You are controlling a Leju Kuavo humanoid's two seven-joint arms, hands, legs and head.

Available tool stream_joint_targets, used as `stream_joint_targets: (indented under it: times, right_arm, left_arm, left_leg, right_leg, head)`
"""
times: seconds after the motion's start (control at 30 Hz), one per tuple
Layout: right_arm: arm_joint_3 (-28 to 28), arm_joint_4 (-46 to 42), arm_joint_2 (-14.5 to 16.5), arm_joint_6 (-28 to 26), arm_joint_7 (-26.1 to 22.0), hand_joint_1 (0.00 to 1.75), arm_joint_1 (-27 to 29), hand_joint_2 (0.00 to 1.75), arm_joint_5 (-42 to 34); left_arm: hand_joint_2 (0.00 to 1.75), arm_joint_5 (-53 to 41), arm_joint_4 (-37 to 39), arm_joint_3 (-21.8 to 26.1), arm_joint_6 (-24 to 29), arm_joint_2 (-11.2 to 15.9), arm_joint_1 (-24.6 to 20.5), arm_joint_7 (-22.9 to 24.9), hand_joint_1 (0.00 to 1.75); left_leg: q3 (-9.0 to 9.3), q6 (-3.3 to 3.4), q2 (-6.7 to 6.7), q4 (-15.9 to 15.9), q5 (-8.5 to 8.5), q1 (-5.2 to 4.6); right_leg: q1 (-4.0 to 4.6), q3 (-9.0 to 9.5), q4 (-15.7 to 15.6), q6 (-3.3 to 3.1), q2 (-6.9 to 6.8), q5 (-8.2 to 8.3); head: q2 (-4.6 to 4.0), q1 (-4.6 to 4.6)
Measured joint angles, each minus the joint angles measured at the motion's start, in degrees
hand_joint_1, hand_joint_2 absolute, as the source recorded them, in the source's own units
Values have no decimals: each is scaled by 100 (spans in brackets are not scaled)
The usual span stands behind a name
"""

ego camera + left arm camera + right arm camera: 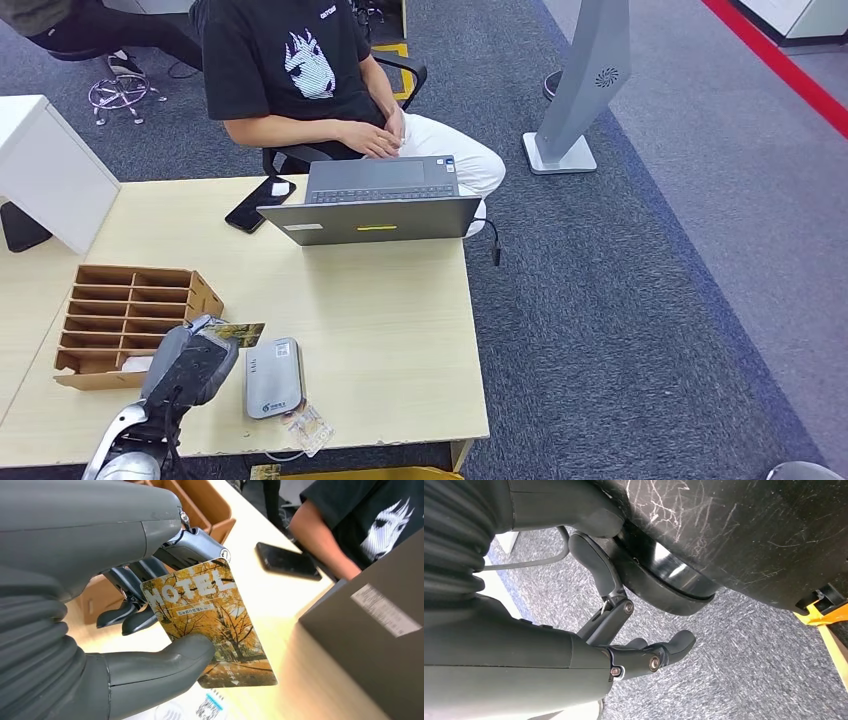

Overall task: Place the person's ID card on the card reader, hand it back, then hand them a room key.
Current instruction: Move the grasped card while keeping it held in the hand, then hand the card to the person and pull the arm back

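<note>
Gripping a room key card [215, 625] between thumb and fingers, the left hand [192, 362] is hovering over the near part of the wooden desk [390, 320]. Its thumb [170, 660] is pressing the card's printed face, which shows yellow trees and the word HOTEL, while the darker fingers [145, 580] are backing it from behind. In the head view the card [238, 332] is sticking out past the hand, between the cardboard organizer [130, 315] and the grey card reader [273, 376]. That reader is lying flat just beside the hand, with a small clear-sleeved card [308, 428] sitting at the desk's near edge next to it. Down by the robot's body, the right hand [634, 645] is hanging over grey carpet [749, 655], its fingers loosely curled apart and holding nothing. Farther across the desk, a grey laptop [375, 205] is standing open with its lid toward the robot, and a black phone [258, 203] is lying just left of it. Beyond the desk, a person [300, 70] in a black printed shirt is sitting in an office chair, hands resting near the laptop.
</note>
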Motion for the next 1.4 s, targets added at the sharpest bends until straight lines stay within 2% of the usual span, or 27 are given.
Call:
stream_joint_targets:
  times: [0.57, 0.93, 1.1, 1.4]
  right_arm:
    - [-198, 191, 109, 242, -119, 0, -41, 175, 227]
    - [-381, 266, 149, 388, -175, 0, -45, 175, 419]
    - [-459, 272, 158, 458, -175, 0, -40, 175, 519]
    - [-520, 256, 158, 548, -127, 0, -1, 175, 710]
  left_arm:
    - [175, -96, 784, -145, 64, -235, 328, 121, 175]
    - [175, -136, 992, -226, 232, -239, 347, 310, 175]
    - [175, -375, 915, -227, 477, -182, 338, 272, 175]
    - [175, -457, 50, 155, 691, -37, 113, -36, 175]
  left_leg:
    - [0, -4, -1, 0, -3, 6]
    - [4, -7, -2, -1, -4, 15]
    - [7, -9, -1, 0, -3, 18]
    - [7, -13, -1, 0, 0, 22]
  right_leg:
    - [3, 4, -1, -2, 1, -3]
    - [11, 12, -1, -5, 2, -4]
    - [16, 12, -1, -6, 4, -3]
    - [21, 10, -1, -8, 2, -2]
  head:
    - [1, -1]
    - [0, 1]
    - [0, 2]
    - [1, 2]
